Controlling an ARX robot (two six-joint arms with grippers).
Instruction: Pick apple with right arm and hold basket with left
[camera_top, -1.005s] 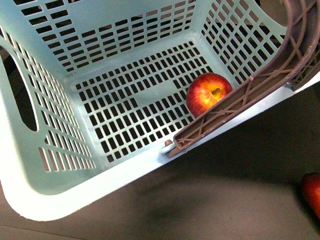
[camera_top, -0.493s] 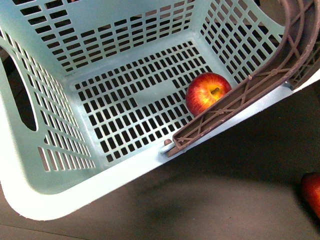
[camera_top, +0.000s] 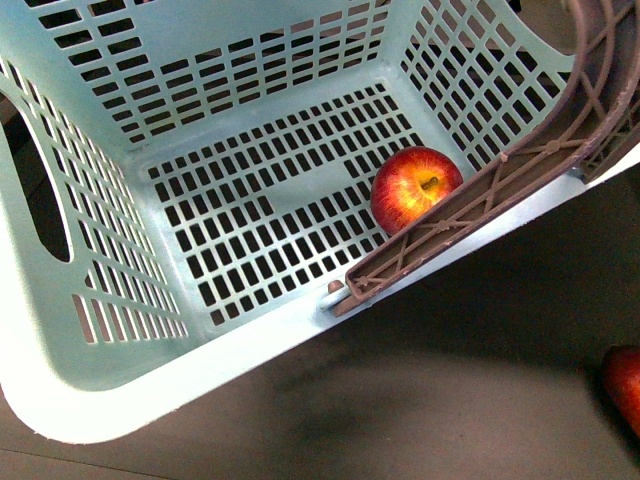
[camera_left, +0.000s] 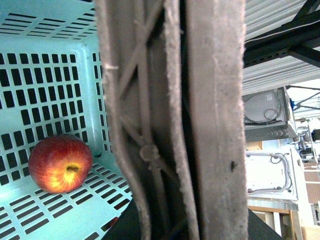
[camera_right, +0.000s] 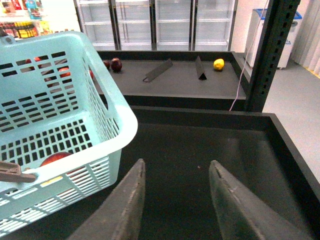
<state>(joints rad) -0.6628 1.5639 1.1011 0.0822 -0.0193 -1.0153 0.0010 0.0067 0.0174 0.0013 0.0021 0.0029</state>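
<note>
The pale turquoise basket (camera_top: 120, 350) fills the front view, tilted. The red apple (camera_top: 415, 187) lies on its slotted floor against the right wall, partly behind the brownish-purple ribbed handle (camera_top: 480, 200). In the left wrist view the handle (camera_left: 165, 125) fills the middle of the frame; the left gripper is shut on it and its fingers are hidden. The apple (camera_left: 60, 163) lies beside it in the basket (camera_left: 45, 60). The right gripper (camera_right: 177, 167) is open and empty over a dark surface, next to the basket (camera_right: 75, 120), outside it. A bit of the apple (camera_right: 54, 158) shows through the slots.
Another red fruit (camera_top: 624, 385) lies on the dark surface at the front view's right edge. The right wrist view shows a dark bin wall (camera_right: 295, 150), a dark post (camera_right: 267, 55), a shelf with dark red fruit (camera_right: 116, 64) and a yellow fruit (camera_right: 218, 64).
The basket has shifted very slightly; the apple and handle sit almost where they were. Nothing else has moved.
</note>
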